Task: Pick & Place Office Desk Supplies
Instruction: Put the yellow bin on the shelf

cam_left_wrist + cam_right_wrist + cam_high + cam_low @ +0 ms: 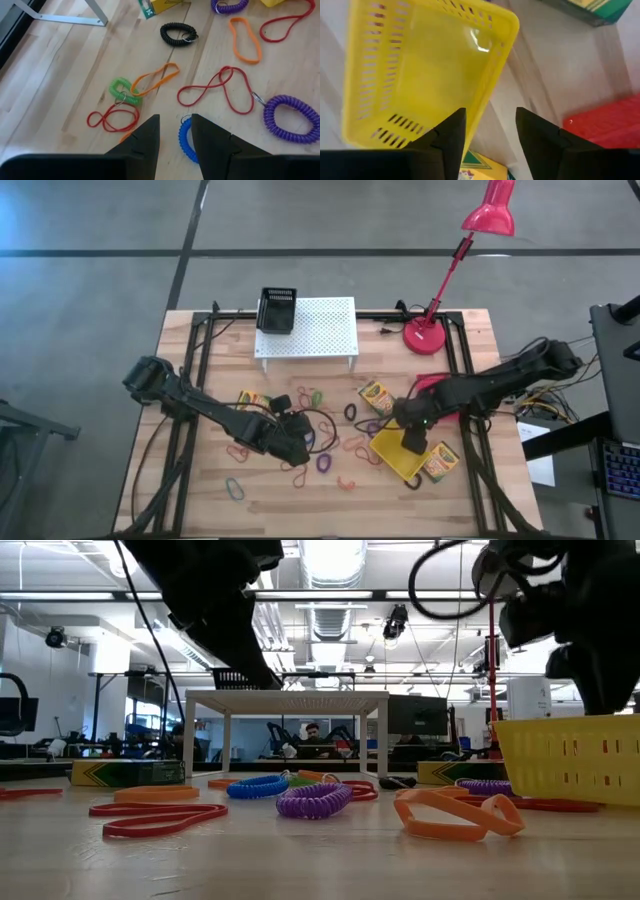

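The light wooden table (200, 490) holds a white metal rack with holes (318, 327), a red desk lamp (429, 336), a yellow plastic basket (396, 450), small yellow-and-green crayon boxes (374, 396) and many thin coloured stretchy loops (323, 463) spread across its middle.

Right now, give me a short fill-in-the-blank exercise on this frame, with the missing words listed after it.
1. The right gripper hovers over the ____ basket.
2. The black basket rests on the white perforated ____.
3. The desk lamp at the table's far edge is ____ in colour.
4. Between the left gripper's fingers lies a ____ coiled loop.

Missing words: yellow; rack; red; blue
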Controlling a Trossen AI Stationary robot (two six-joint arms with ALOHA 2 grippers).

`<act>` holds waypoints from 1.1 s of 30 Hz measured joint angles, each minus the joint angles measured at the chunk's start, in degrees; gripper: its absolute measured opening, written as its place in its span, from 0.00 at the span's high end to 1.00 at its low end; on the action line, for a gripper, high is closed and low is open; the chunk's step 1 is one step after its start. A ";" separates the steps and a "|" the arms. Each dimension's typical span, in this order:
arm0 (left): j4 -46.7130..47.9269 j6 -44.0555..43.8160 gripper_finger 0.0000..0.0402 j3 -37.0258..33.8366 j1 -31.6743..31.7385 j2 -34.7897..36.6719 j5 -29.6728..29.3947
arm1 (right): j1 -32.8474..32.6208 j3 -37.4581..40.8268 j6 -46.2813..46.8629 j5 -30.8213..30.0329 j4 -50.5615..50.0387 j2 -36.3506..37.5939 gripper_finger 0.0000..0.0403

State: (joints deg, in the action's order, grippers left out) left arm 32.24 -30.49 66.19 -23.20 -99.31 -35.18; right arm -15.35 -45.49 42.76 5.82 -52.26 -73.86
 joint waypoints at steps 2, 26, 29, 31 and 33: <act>-0.26 0.01 0.71 0.00 0.00 0.00 0.00 | -0.72 0.61 -0.01 0.01 1.60 -1.44 0.56; 1.91 0.38 0.71 1.70 -1.56 1.33 2.67 | 4.69 -28.25 -20.10 -20.25 -15.16 -1.41 0.97; 4.00 0.28 0.71 2.11 -3.30 3.35 2.53 | 11.07 -36.29 -32.91 -23.55 -13.63 -4.20 0.97; 4.64 0.07 0.71 1.72 -4.34 4.88 1.22 | 16.07 -40.87 -41.43 -23.99 -11.01 -6.91 0.97; 5.06 -0.68 0.71 1.68 -5.52 6.55 -0.96 | 21.19 -45.16 -48.90 -24.01 -7.95 -10.34 0.97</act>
State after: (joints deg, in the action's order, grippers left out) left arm 37.30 -31.16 67.88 -28.72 -92.75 -36.13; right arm 5.84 -90.65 -6.14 -18.19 -60.21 -84.20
